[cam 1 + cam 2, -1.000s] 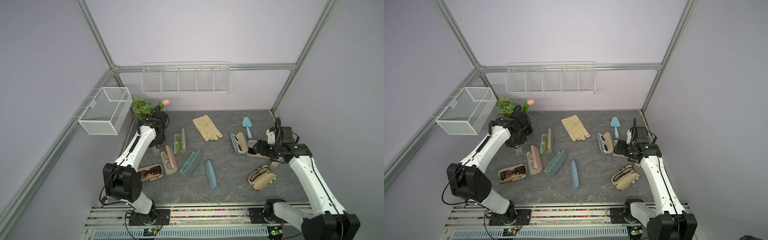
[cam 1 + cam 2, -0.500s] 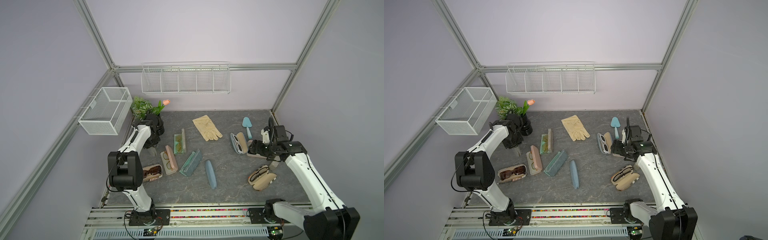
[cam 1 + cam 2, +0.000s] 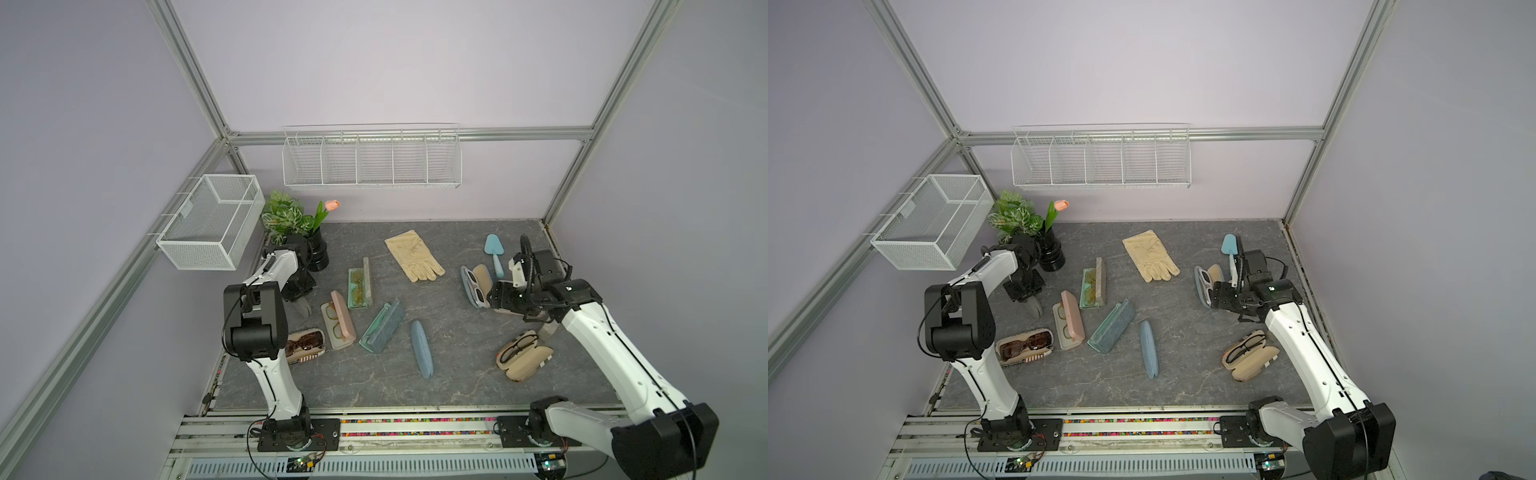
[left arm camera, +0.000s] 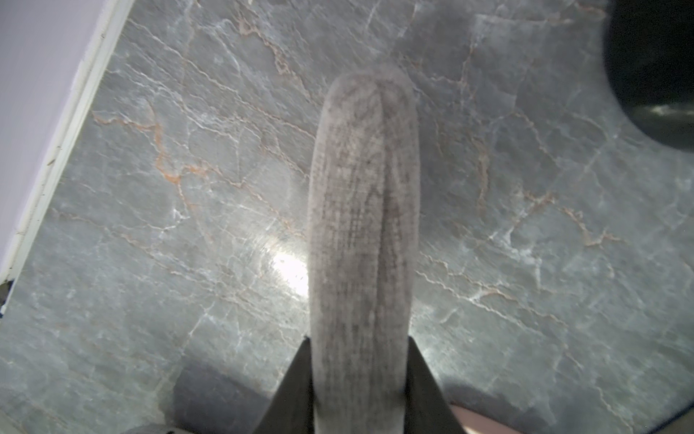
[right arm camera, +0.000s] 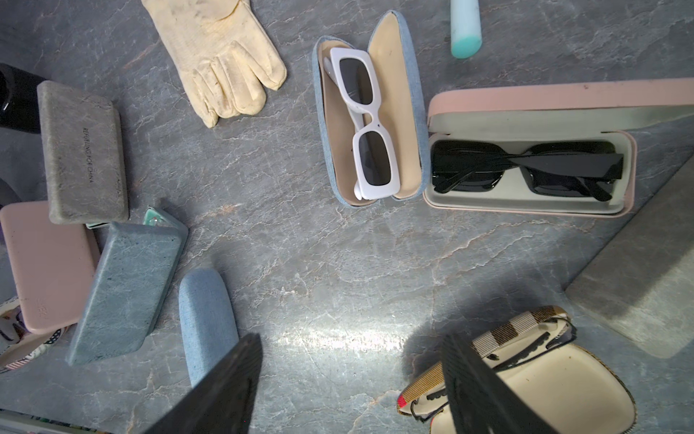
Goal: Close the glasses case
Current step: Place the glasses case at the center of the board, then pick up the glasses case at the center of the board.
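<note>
Several glasses cases lie open on the grey table. The open pink case (image 5: 525, 203), with black sunglasses in it, lies beside the open denim case (image 5: 370, 124), which holds white sunglasses. In a top view my right gripper (image 3: 496, 297) hovers over these two. Its jaws (image 5: 351, 342) stand wide open with only bare table between them. My left gripper (image 4: 358, 349) is shut on a closed grey felt case (image 4: 362, 206), held just above the table near the black vase (image 3: 318, 257).
An open plaid-edged case (image 3: 523, 357) with black glasses lies front right, next to a closed grey case (image 5: 638, 293). Mid-table lie a closed blue case (image 3: 422, 349), a teal case (image 3: 380, 326), a pink case (image 3: 338, 320) and a green-lens case (image 3: 359, 286). A glove (image 3: 415, 255) and trowel (image 3: 494, 249) lie behind.
My left gripper has come away from the plant toward the front with the grey case. The right gripper has drifted left over the open cases, its jaws a little wider.
</note>
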Robot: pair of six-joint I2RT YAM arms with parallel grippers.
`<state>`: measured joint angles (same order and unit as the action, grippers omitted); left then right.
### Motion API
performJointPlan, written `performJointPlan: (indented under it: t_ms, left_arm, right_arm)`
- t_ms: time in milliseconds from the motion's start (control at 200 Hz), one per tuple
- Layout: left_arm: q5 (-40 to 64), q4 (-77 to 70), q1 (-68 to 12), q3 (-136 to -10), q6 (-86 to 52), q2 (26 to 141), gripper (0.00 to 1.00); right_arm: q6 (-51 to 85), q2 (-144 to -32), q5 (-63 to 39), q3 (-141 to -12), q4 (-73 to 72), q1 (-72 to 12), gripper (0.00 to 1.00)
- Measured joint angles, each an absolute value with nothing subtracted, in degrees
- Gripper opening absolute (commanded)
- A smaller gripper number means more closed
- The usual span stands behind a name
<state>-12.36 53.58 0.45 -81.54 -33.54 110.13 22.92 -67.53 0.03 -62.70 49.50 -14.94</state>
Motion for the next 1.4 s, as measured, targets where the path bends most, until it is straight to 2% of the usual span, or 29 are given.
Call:
performJointPlan:
  t_ms: [370,720,960,1220,1400]
  left_arm:
    - [-11.7,52.0,0.8,-81.5,-32.6,110.1,0.44]
    - [-10.3,51.3,0.8,-81.3,-32.5,109.8,0.46]
    - [-9.0,52.2,0.2,-80.6,-32.9,103.0,0.49]
    - [-9.1,53.0,-5.8,-78.3,-34.9,94.3,0.56]
    - [-9.1,53.4,-10.3,-73.8,-36.9,90.8,0.56]
  right_arm:
    - [24.5,-69.3,2.3,-63.8,49.6,-21.5,0.79]
    - [25.8,-69.8,3.7,-64.3,49.6,-26.6,0.80]
    - [25.9,-72.3,3.8,-66.1,49.7,-32.9,0.81]
    - [27.0,-76.9,3.6,-66.4,49.7,-41.3,0.82]
    - [27.7,-80.0,3.1,-66.4,49.7,-45.1,0.82]
